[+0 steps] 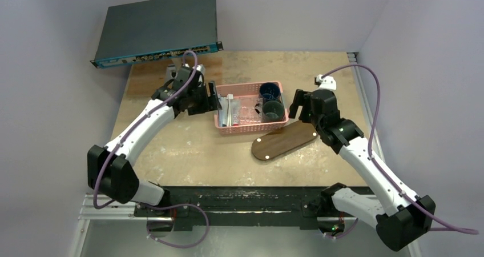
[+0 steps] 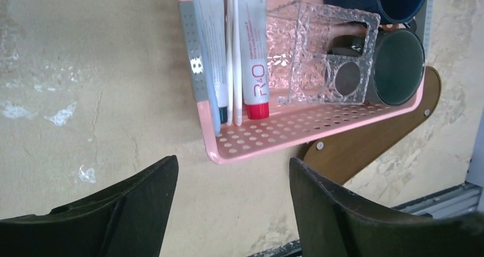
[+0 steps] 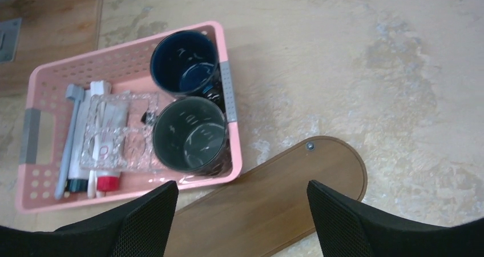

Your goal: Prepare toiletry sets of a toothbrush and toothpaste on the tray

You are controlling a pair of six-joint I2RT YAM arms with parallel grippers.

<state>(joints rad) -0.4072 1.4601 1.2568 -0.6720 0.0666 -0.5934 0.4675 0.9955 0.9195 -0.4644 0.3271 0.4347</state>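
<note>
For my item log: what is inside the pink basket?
Inside the pink basket: two dark mugs, a clear textured holder, two toothpaste tubes and slim white toothbrushes between them. The basket floor under the mugs is hidden.

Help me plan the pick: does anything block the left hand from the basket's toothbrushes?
Only the pink basket's wall lies between the open left hand and the toothbrushes. From above they lie uncovered; a clear holder sits nearby.

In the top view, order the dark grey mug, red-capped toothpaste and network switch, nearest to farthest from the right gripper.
1. Dark grey mug, basket's right end, beside the right gripper.
2. Red-capped toothpaste, basket's left end.
3. Network switch, far-left corner.
</note>
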